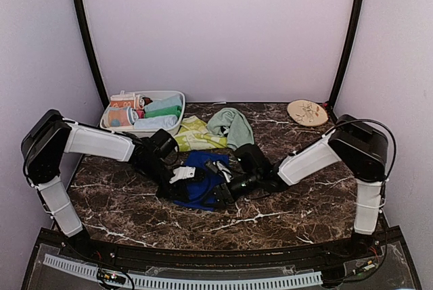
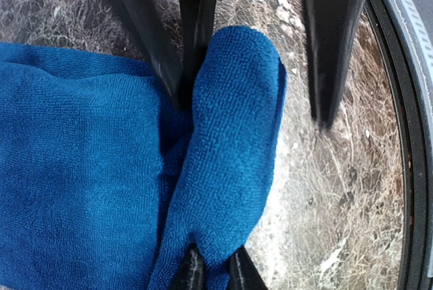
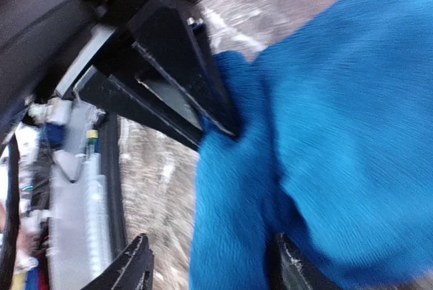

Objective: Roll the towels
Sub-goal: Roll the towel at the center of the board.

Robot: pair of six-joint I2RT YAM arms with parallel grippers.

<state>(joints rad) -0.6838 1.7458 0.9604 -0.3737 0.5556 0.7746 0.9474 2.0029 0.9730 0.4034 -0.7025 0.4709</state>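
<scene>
Several rolled cloths (image 1: 159,122) already lie in the white basket (image 1: 172,97) at the back left of the marbled worktop (image 1: 284,202), so I judge the job to be partly done. Just in front of the basket the left arm reaches inward, and the left hand (image 2: 215,273) has its fingertips pressed close together, pinching the turned-over edge of the blue towel (image 2: 81,168). That towel lies bunched on the worktop at the centre, between the two hands, with one end folded back on itself into a thick first turn. Behind it, loose and unrolled, sit the yellow-green patterned towel (image 1: 196,134) and, touching it on the right, the mint green towel (image 1: 230,124). The right hand (image 3: 213,266) comes in from the right with its fingers spread. They straddle the same blue fold: one finger sits in the crease of the cloth and the other stands over bare marble, so nothing is clamped. A round beige plate (image 1: 307,111) rests at the back right, well apart from the work. The step in hand looks like starting the roll of the blue towel. The next move calls for keeping the fold tight while it is turned over along the cloth's length, with both hands level so the roll does not skew or spring open
</scene>
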